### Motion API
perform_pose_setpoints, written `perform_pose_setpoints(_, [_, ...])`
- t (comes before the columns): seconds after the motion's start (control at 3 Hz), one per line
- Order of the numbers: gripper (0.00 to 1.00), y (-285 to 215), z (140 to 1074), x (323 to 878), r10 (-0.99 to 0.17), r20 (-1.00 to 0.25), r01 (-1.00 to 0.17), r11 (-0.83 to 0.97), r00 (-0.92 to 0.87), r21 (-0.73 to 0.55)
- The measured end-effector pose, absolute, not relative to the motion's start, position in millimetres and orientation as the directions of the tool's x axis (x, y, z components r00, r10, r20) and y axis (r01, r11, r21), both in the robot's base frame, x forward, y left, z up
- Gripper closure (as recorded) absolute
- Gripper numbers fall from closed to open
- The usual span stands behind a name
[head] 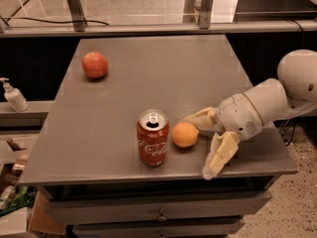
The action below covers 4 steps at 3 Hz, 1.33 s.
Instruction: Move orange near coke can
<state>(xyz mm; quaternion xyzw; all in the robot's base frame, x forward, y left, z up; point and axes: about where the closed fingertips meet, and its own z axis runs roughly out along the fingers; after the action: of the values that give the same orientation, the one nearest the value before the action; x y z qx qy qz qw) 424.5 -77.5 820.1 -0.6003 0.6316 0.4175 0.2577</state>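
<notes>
The orange (pixel 185 135) sits low in the frame's centre on the grey table (pixel 153 68), just right of the coke can (pixel 152 144), which stands upright. That closeness is what the task asks for, so the placing looks done. The gripper (pixel 197 148) lies to the orange's right, its claw spread wide and holding nothing; one finger reaches behind the fruit and the other angles toward the front edge. A reddish fruit (pixel 94 65) rests well apart at upper left.
</notes>
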Motion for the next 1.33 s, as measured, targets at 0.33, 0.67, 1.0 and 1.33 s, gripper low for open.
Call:
perform_pose_setpoints(0.33, [0.15,-77.5,820.5,424.5,-0.543,-0.827,-0.973,-0.069,-0.147,0.218])
perform_pose_setpoints(0.67, [0.40,-77.4,820.6,424.5,-0.543,-0.827,-0.973,-0.070,-0.146,0.218])
perform_pose_setpoints(1.0, [0.45,-77.3,821.1,424.5,-0.543,-0.827,-0.973,-0.070,-0.146,0.218])
perform_pose_setpoints(1.33, [0.24,-77.3,821.1,424.5,-0.543,-0.827,-0.973,-0.070,-0.146,0.218])
